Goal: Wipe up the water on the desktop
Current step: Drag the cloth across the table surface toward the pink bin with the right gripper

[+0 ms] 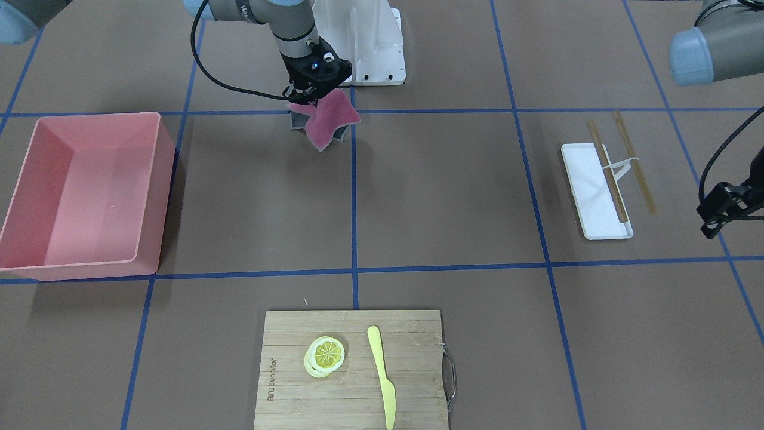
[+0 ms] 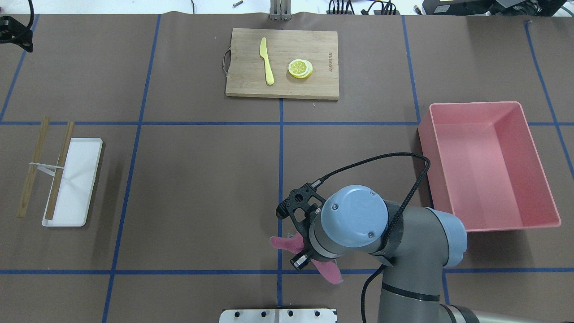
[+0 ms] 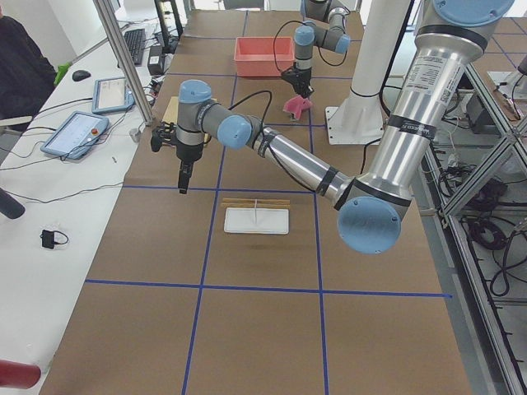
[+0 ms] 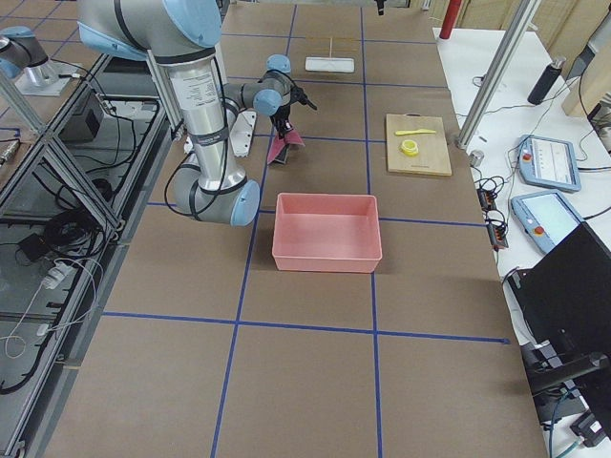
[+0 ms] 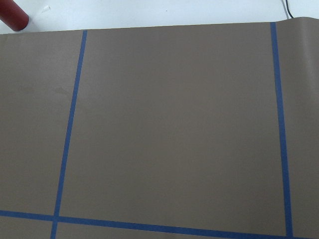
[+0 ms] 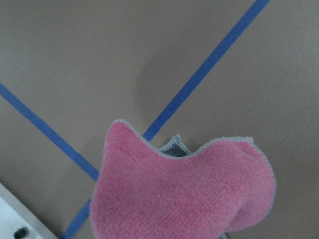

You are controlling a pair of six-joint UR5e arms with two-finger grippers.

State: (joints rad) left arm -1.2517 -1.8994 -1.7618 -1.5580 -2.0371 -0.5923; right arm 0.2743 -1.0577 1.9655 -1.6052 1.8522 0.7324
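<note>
The desktop (image 1: 447, 197) is a matte brown surface crossed by blue tape lines. I cannot make out any water on it in any view. My right gripper (image 1: 310, 94) is shut on a pink cloth (image 1: 331, 119) with a grey underside, near the robot's base. The cloth (image 6: 184, 194) hangs crumpled just above a crossing of tape lines, and its shadow falls on the surface below. My left gripper (image 1: 716, 221) hovers far out at the table's left end; its fingers are open. The left wrist view holds bare desktop (image 5: 169, 124), a white strip beyond it and a red cylinder in the corner.
A pink bin (image 1: 83, 191) stands on the robot's right side. A bamboo cutting board (image 1: 412, 358) with a lemon slice (image 1: 325, 353) and a yellow knife (image 1: 382, 373) lies at the far edge. A white tray (image 1: 588, 179) with chopsticks (image 1: 632, 161) sits on the left.
</note>
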